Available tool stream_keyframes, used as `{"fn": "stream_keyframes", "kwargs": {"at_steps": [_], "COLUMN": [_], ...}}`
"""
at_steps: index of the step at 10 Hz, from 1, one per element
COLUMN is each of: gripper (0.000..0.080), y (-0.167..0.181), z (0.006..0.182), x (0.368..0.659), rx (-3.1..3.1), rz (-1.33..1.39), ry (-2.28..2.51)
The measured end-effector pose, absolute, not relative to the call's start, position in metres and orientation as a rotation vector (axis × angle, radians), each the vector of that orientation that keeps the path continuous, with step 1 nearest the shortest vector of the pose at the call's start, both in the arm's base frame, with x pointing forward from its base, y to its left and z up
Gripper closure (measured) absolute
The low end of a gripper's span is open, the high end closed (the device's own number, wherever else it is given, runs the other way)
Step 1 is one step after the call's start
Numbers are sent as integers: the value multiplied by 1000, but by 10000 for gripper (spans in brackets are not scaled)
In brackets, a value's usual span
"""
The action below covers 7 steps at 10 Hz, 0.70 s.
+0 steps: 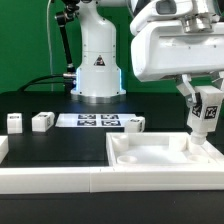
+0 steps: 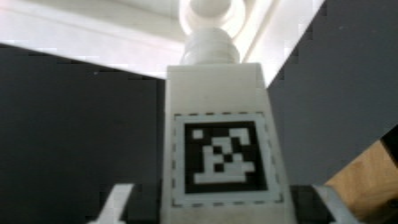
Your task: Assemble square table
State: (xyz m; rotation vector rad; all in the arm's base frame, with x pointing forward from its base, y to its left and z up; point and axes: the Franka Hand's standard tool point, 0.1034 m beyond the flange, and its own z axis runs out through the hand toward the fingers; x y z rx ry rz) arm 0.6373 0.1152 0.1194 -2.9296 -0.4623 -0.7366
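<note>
With the fingers clamped on 1 leg above the slab, fitting is in hand; next, seemingly, lower it squarely onto a corner and twist.

Four tagged block legs, one square slab and one marker board are visible.

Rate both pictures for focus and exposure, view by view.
Exterior view: reasonably sharp and evenly lit, though the white square tabletop is so bright that its rims barely stand out; the tag on the held leg stays legible. Wrist view: soft throughout, the leg's tag pattern smeared at its edges, its narrow tip melting into a blown-out white background.
</note>
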Motion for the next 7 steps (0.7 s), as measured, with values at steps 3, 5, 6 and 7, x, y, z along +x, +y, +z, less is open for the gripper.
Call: {"fn": "stream_keyframes", "kwargs": {"at_steps": [3, 5, 6, 7], "gripper": [509, 509, 509, 509], "y": [121, 124, 124, 123], "z": [108, 104, 101, 98], "x": [636, 634, 632, 632], "rx": [-2918, -2918, -2919, -2921], "rz": [-760, -747, -742, -736], "ry": [-464, -470, -472, -471]}}
